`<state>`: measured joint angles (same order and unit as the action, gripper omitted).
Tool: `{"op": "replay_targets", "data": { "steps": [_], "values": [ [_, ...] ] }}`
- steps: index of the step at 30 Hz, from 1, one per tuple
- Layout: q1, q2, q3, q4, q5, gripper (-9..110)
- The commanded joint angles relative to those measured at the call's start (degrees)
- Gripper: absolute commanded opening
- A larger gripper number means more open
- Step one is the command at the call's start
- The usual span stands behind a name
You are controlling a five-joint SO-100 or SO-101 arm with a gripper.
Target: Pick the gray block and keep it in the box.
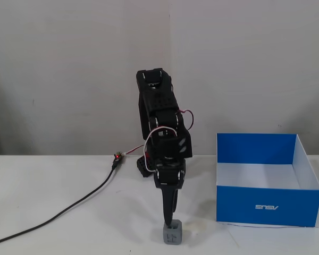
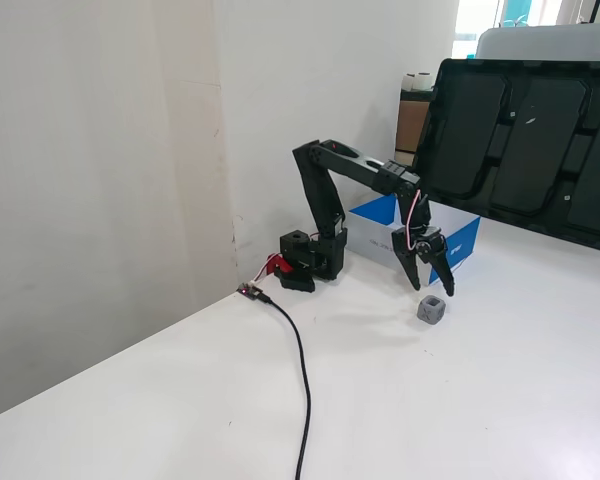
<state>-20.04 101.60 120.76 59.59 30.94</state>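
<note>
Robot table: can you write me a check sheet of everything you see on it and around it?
Surface: white table, bare apart from the items below.
Job's things: gray block sits on the table, outside the box; blue box stands open with a white inside, nothing seen in it.
Clutter: nothing seen.
Gripper: gripper is open, pointing down just above the gray block, not gripping it.
Cables: black cable runs across the table to a small plug near the arm's base; red and white wires loop on the arm.
Surroundings: plain wall behind; large black tray leaning beyond the box.
</note>
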Motion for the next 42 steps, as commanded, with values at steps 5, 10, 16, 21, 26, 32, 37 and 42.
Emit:
{"op": "replay_targets", "data": {
  "steps": [5,10,16,21,26,32,37,42],
  "values": [
    [0.0,-3.3,-4.5,-3.3,0.6,24],
    [0.0,-5.9,-4.7,-4.9,0.7,24],
    [0.7,-9.0,-6.2,-5.4,0.7,23],
    [0.6,-10.5,-6.4,-5.5,0.7,23],
    [0.9,-12.0,-6.9,-5.6,0.7,22],
    [1.5,-12.1,-6.9,-6.4,0.7,6],
    [2.0,-12.1,-6.5,-6.9,0.7,2],
    [2.0,-11.8,-6.6,-6.9,0.7,2]
  ]
}}
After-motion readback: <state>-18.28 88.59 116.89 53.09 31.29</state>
